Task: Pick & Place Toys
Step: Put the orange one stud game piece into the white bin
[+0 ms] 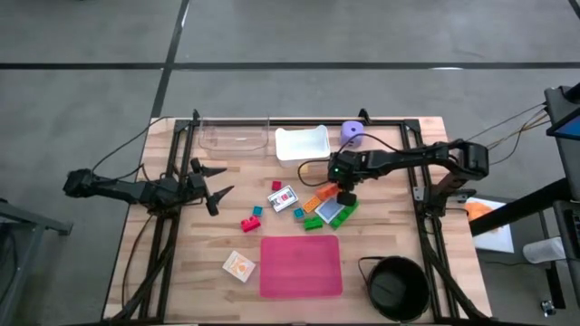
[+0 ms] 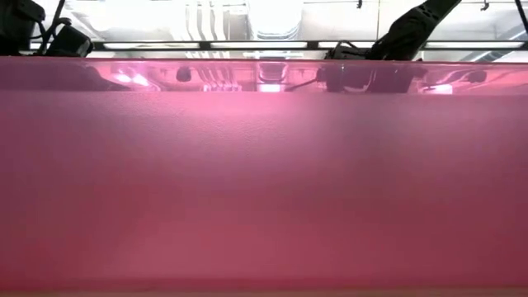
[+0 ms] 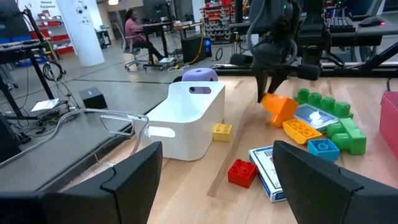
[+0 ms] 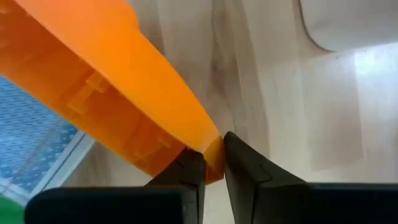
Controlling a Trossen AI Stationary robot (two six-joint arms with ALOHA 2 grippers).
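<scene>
My right gripper is shut on an orange block beside the toy pile, near the white tub. The pile holds another orange block, green blocks, a teal block and a blue card. A red block and a white card lie left of the pile. A yellow block lies against the tub. The purple die sits right of the tub. An orange card lies beside the pink mat. My left gripper is open and empty at the table's left. My right gripper pinches the orange block by one end edge between its two fingertips. The fingers come from above, pointing down. The block hangs tilted below them, its lower end close over the table; whether it is clear, I cannot tell.
A clear tub stands at the far edge, left of the white tub. A black bowl stands at the near right corner. A second red block and a teal block lie in front of the white card.
</scene>
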